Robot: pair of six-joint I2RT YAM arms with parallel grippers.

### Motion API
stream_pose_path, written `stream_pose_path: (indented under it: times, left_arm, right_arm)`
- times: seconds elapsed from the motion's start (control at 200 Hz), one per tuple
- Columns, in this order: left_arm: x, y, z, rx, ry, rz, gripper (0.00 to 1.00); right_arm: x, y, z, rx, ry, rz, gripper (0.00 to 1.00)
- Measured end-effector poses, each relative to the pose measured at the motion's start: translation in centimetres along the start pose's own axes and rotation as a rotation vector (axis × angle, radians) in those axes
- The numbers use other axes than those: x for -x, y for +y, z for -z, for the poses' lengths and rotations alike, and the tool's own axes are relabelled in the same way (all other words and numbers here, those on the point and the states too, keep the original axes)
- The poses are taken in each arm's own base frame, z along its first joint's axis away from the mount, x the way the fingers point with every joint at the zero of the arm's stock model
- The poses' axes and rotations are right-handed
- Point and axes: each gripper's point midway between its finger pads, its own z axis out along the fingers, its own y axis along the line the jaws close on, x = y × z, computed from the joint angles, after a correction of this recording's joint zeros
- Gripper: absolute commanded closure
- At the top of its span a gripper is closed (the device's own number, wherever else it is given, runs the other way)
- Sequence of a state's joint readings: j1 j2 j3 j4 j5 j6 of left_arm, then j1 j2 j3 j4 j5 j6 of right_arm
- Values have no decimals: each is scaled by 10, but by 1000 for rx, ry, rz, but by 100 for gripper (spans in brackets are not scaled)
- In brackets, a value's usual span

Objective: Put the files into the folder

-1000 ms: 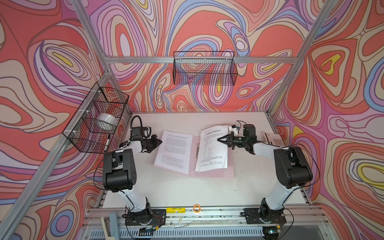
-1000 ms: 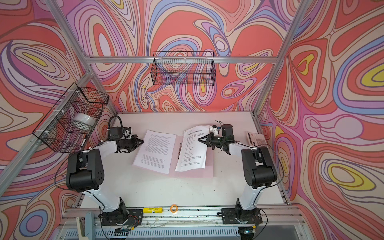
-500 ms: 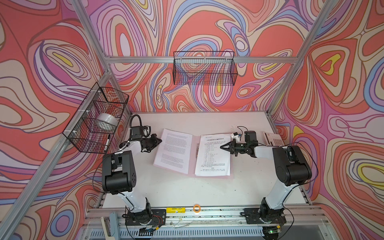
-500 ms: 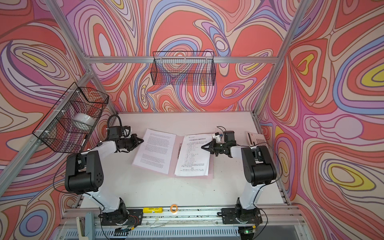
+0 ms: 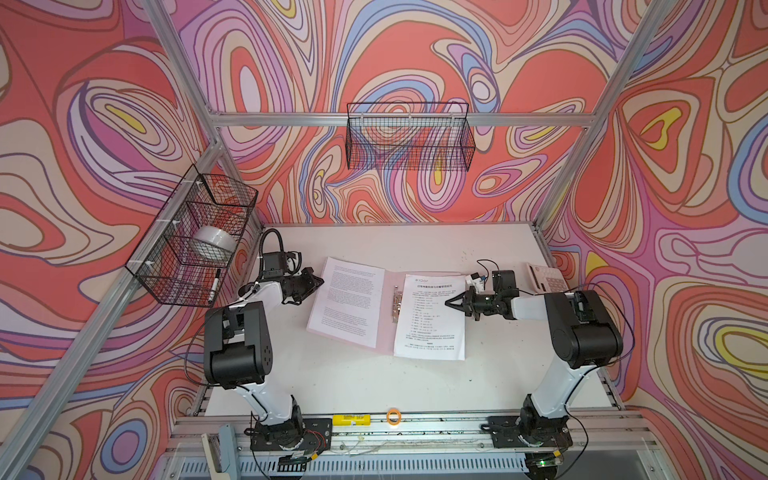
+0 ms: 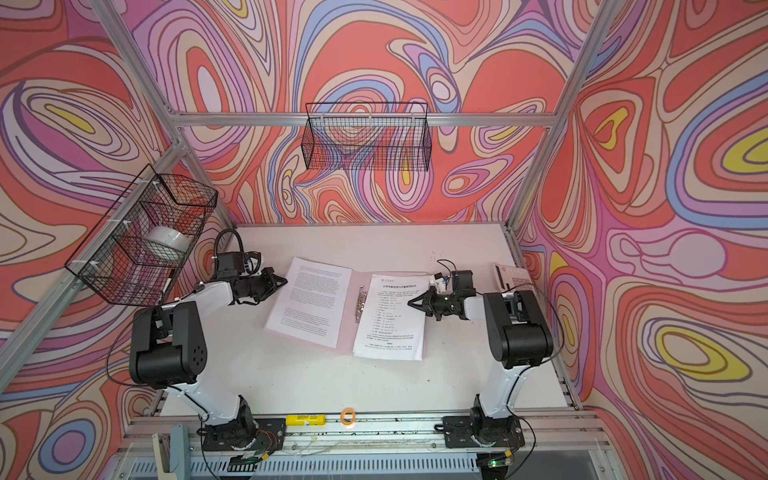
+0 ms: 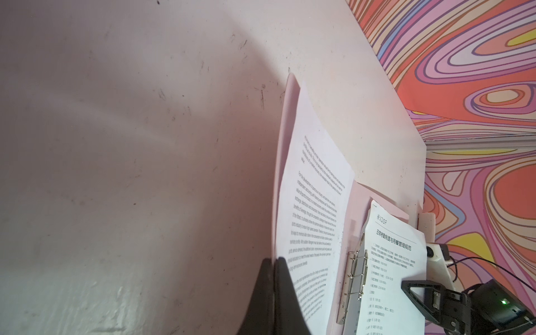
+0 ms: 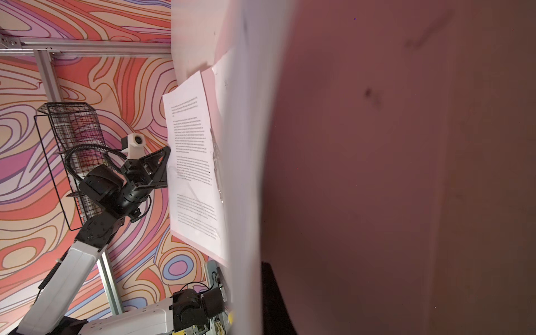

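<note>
- Pale-pink plastic lies spread flat in the middle of the bench (image 5: 374, 386): that is the folder (image 5: 388, 282), open like a book, with its metal clip (image 5: 397, 304) along the spine.
- You have two files showing, and only one rests on the open folder. The dense-text sheet (image 5: 349, 301) sits on the left flap. The headed sheet (image 5: 428, 328) is still held over the right flap, just beside the clip.
- Neither sheet looks tucked under the clip. The headed sheet's near edge seems to reach slightly past the pink.
- Your left gripper (image 5: 319, 283) is closed, its tip at the outer edge of the left flap. From the left wrist view you cannot tell whether it pinches that edge or only touches it.
- Your right gripper (image 5: 448, 302) is closed too, with its tip over the headed sheet. It still holds the paper by its raised outer edge.
- The calculator (image 5: 544, 279) stays out of it, well apart at the far right edge of the bench.
- My reading: placing is mostly done. What is left is to lay the headed sheet down, square the sheets, perhaps gather them on one flap, and fold the cover shut.
</note>
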State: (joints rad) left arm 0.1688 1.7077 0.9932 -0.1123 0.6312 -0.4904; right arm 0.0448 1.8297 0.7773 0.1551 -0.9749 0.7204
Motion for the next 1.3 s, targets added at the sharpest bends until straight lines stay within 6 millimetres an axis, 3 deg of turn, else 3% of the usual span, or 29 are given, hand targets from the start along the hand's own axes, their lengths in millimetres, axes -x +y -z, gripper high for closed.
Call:
stream_pose_path:
  times: [0.651,1.062,1.297]
  left_arm:
    - [-1,-5,-1,0,10,-14,100]
    - [-1,-7,-1,0,12,-17,100]
    - [-1,-9,-2,-3,13,-29,100]
  right_arm:
    - [27,-9,-4,-103,-30,90,100]
    - [19,-20,-9,-153,-2,97,100]
    - [16,-5,-27,-166,33,177,100]
